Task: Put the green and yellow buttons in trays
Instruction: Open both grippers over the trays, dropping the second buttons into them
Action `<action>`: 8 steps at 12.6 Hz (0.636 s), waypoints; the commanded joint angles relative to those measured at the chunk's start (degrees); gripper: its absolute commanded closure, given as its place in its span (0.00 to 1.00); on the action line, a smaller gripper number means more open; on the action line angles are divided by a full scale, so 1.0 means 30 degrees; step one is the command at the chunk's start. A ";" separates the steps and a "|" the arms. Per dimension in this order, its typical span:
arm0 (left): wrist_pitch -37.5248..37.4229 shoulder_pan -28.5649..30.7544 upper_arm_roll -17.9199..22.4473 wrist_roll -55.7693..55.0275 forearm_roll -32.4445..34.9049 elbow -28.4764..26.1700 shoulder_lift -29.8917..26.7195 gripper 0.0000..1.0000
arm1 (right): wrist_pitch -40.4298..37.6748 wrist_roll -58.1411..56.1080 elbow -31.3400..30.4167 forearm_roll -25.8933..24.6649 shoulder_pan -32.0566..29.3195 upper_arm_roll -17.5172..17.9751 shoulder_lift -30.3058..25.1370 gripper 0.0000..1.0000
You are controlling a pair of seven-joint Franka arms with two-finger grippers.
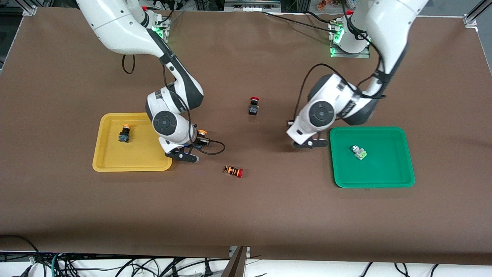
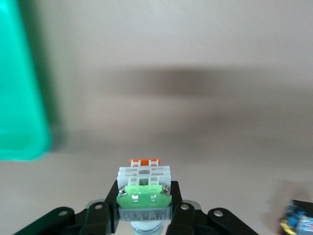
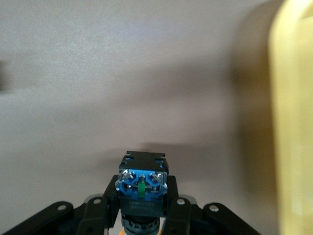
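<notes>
Buttons are riding in both grippers at this moment. The right gripper (image 3: 142, 215), hanging over the bare brown worktop (image 1: 246, 215) just beside the yellow tray (image 1: 115, 163), is gripping a black-bodied yellow-capped button (image 3: 142, 183); its jaws are clamped on the body, with the blue terminal end pointing away from the wrist. In the front view the orange-yellow cap (image 1: 202, 132) is showing beside the wrist. The grip on the body looks chosen so the part can be let go cleanly inside the tray.

The left gripper (image 2: 144, 220) is hanging over the worktop just beside the green tray (image 1: 407, 181), and its jaws are clamped on a silver-white green-faced button (image 2: 144, 188), held by its sides.

One yellow-capped button (image 1: 124, 134) is already lying inside the yellow tray, toward the rim nearer the robot bases. One green-faced button (image 1: 359, 152) is already lying near the middle of the green tray. So each tray seems to be waiting for its second part, and both arms appear to be in the carry step.

Two distractors are lying on the open worktop between the trays: a black switch with a red cap (image 1: 253, 106), closer to the bases' edge, and an orange-striped switch with a red cap (image 1: 233, 171), closer to the camera's edge. Neither belongs in a tray.
</notes>
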 commanded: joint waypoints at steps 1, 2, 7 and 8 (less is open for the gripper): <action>-0.1543 0.2471 -0.0068 0.4845 0.0684 0.1305 0.0046 1.00 | -0.3492 -0.3459 0.0374 -0.0115 -0.1349 -0.0122 -0.1463 1.00; -0.1983 0.3383 -0.0068 0.6549 0.0802 0.1833 0.0047 1.00 | -0.4546 -0.5013 0.0257 -0.0115 -0.1585 -0.0820 -0.1699 1.00; -0.1870 0.7457 -0.0068 1.4406 0.4487 0.2336 0.0718 1.00 | -0.4006 -1.1910 -0.1993 -0.0027 -0.1879 -0.4721 -0.1878 1.00; -0.1580 0.7812 -0.0039 1.5201 0.4988 0.2336 0.1214 1.00 | -0.3014 -1.1913 -0.2986 0.0002 -0.1910 -0.4782 -0.1878 1.00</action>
